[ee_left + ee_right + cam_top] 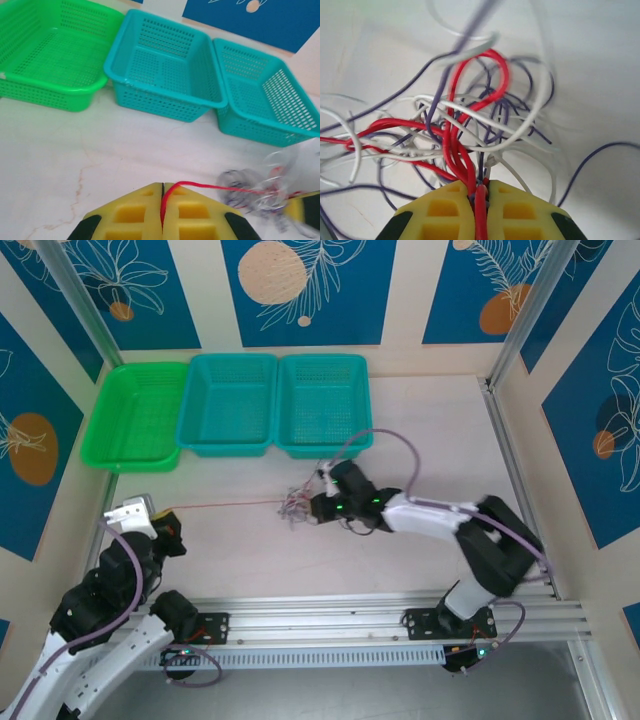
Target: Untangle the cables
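The cables lie as a small tangle (296, 506) of red, white and dark purple wires mid-table. One red cable (220, 505) runs taut from the tangle leftward to my left gripper (152, 512). That gripper (162, 186) is shut on the red cable (210, 187), which passes between its yellow fingers. My right gripper (318, 506) sits at the tangle's right edge. In the right wrist view it (480, 186) is shut on a bunch of strands, a red cable (470, 107) and a purple one (435, 100), with white loops (520, 135) spread ahead.
A green basket (135, 420) and two teal baskets (230, 405) (322, 405) stand in a row at the back. A lilac arm cable (385, 435) arcs above the right arm. The aluminium rail (380, 615) runs along the near edge.
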You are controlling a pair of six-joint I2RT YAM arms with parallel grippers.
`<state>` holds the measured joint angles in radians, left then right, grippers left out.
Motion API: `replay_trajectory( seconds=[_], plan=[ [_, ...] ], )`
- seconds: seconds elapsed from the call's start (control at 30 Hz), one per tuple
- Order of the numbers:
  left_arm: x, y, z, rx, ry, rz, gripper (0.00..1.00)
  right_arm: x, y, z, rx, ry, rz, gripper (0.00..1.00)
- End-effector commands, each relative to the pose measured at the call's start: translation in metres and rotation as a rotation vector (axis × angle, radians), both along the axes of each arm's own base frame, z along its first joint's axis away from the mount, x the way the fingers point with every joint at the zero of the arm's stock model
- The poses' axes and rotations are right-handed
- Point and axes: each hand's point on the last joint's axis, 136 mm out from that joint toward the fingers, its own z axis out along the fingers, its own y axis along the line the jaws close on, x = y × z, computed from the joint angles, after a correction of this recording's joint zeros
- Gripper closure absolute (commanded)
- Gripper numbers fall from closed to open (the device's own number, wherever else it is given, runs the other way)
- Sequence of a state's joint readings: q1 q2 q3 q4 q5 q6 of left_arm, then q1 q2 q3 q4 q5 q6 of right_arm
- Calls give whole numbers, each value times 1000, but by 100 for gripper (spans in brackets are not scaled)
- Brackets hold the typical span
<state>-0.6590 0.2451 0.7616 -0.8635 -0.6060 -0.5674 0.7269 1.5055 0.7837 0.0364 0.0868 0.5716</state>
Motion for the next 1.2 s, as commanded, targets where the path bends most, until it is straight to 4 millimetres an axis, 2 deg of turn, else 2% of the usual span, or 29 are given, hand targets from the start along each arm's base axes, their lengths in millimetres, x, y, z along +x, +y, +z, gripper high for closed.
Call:
replay_trajectory(
  seconds=[0.0,0.13,0.23,0.3,0.37,0.47,0.57,0.63,0.7,0.87,1.0,1.07,1.17],
  plan=[
    [-4,22,7,39,-40,95,100,10,-103,-19,-104,50,-335,100],
    [2,12,-4,31,-20,66,100,19,-172,-3,-19,49,-559,100],
    [4,10,-10,29,-8,70,100,24,-207,7,35,50,-682,100],
    [5,8,-15,33,3,66,100,27,-217,15,74,40,-710,100],
    [8,1,-22,36,22,36,100,30,-209,28,115,0,-651,100],
    [17,-29,-43,28,61,-89,100,30,-191,43,145,-29,-558,100],
    [22,-61,-65,-15,112,-216,100,25,-178,45,154,-12,-507,100],
    [23,-78,-68,-48,119,-285,100,19,-170,43,152,-2,-478,100],
    [24,-87,-55,-77,77,-328,100,12,-163,41,146,1,-448,100],
    [31,-106,12,-109,-89,-419,100,-11,-141,37,166,33,-379,100],
    [53,-129,61,-63,-133,-472,100,-26,-126,35,150,48,-336,100],
    [66,-146,85,-63,-164,-507,100,-29,-124,35,152,47,-330,100],
    [83,-173,132,-81,-244,-577,100,-34,-124,32,153,56,-335,100]
  ],
)
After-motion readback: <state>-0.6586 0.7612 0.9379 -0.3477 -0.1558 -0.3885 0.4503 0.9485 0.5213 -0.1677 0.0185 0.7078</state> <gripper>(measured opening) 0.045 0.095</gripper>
